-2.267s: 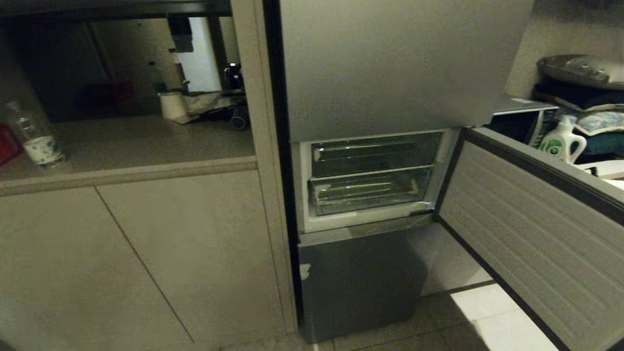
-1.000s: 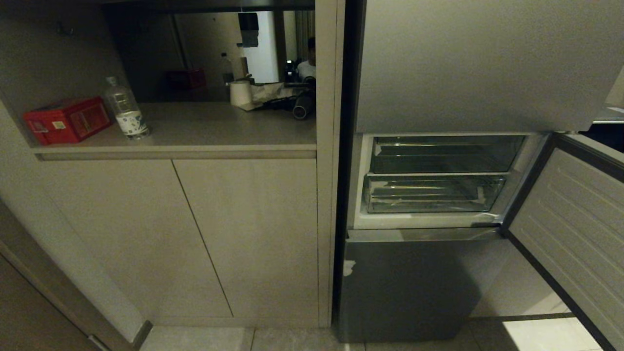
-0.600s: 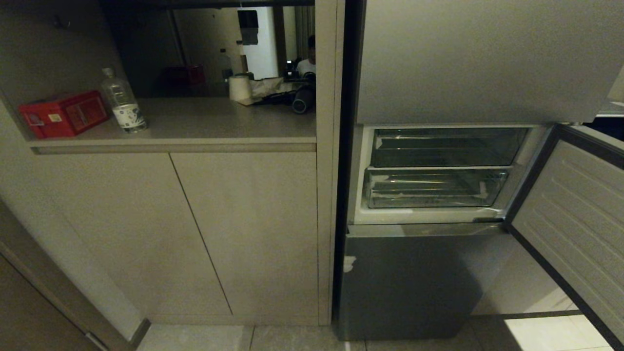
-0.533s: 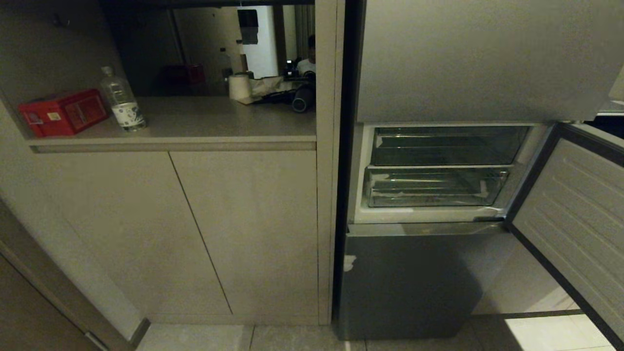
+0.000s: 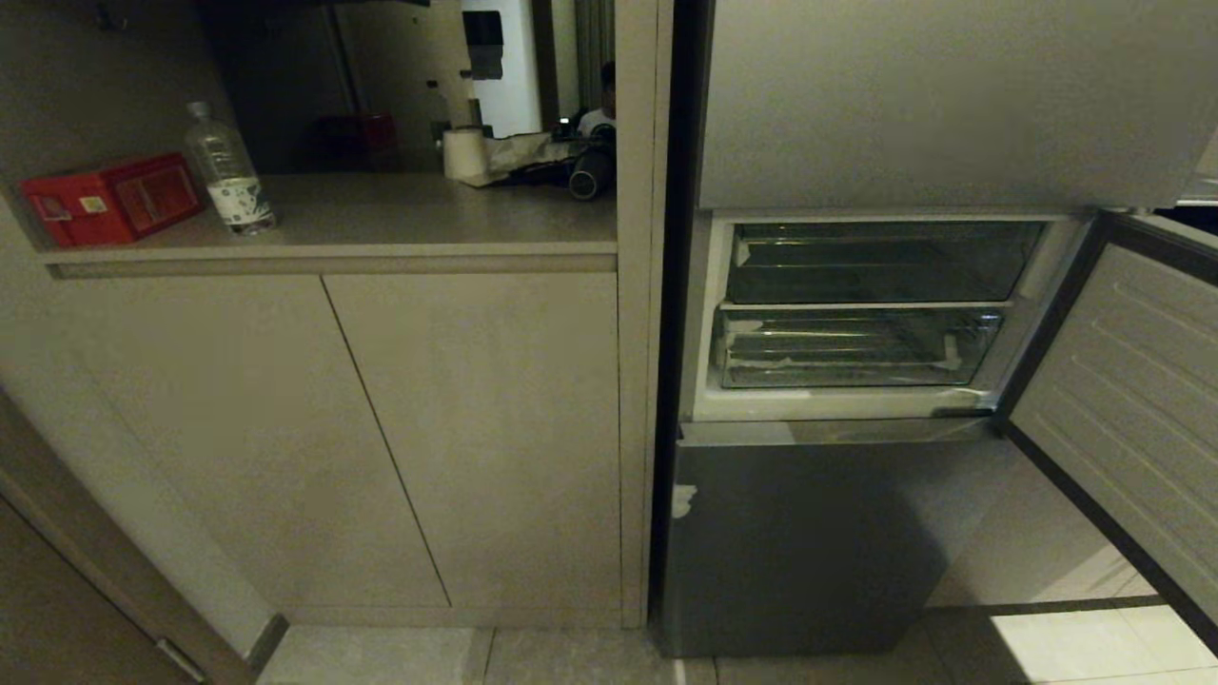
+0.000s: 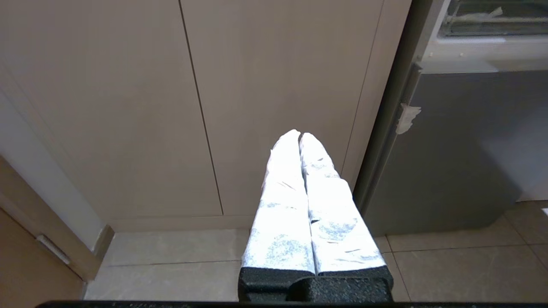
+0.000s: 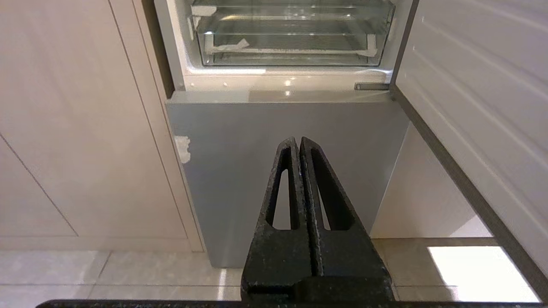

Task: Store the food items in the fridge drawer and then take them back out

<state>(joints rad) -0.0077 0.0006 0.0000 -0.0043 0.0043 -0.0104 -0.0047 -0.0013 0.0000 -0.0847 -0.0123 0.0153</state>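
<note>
Right wrist view: right gripper (image 7: 299, 141) pressed closed on nothing, low before the grey lower fridge door (image 7: 291, 162). Left gripper (image 6: 299, 136) likewise closed and empty, facing beige cabinet doors (image 6: 171, 107). Farther back, fridge drawer (image 5: 852, 350) pushed in, lower of two clear bins. Farthest, water bottle (image 5: 226, 173) and red box (image 5: 109, 198) on the counter.

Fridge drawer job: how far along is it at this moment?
Done: only the middle fridge door stands open. The lower clear plastic drawer with the ribbed floor sits pushed in with no food showing in it. In hand: nothing; the white-wrapped left gripper and black right gripper are both shut and empty. Left: no food is in view, so storing and retrieving remain.
</note>
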